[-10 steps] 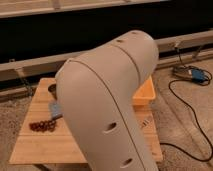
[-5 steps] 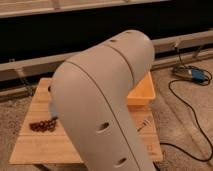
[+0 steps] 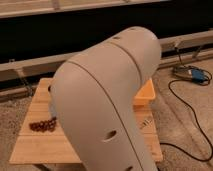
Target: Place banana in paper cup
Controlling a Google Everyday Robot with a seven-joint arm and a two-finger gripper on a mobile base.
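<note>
The gripper is not visible from the camera view: the robot's large, smooth, pale grey arm housing (image 3: 107, 100) fills the middle of the picture and covers whatever lies behind and below it. Whether the claw is released, clenched or grasping something cannot be told.

The small yellow banana and the white paper cup are likewise not seen; both are hidden or outside what shows, so their place cannot be given.

Around the arm, a low light-wood slatted table (image 3: 37, 142) shows on the left and at the lower right. On its left part, just beside the arm's edge, lies a small cluster of dark reddish-brown pieces (image 3: 42, 126), resting flat on the wood. A small dark spot sits higher up at the arm's edge, too unclear to name.

To the right of the arm, an orange-yellow plastic bin (image 3: 144, 95) pokes out on the table's far right side, its corner and rim visible, its inside hidden. Near the table's right front, a small pale object with dark marks (image 3: 146, 122) lies on the wood, too blurred to identify.

On the beige carpeted floor (image 3: 185, 125) to the right, a black cable (image 3: 192, 117) loops from a blue and grey device (image 3: 192, 75) toward the table. Behind all this runs a dark wall band with a pale metal rail (image 3: 30, 65).
</note>
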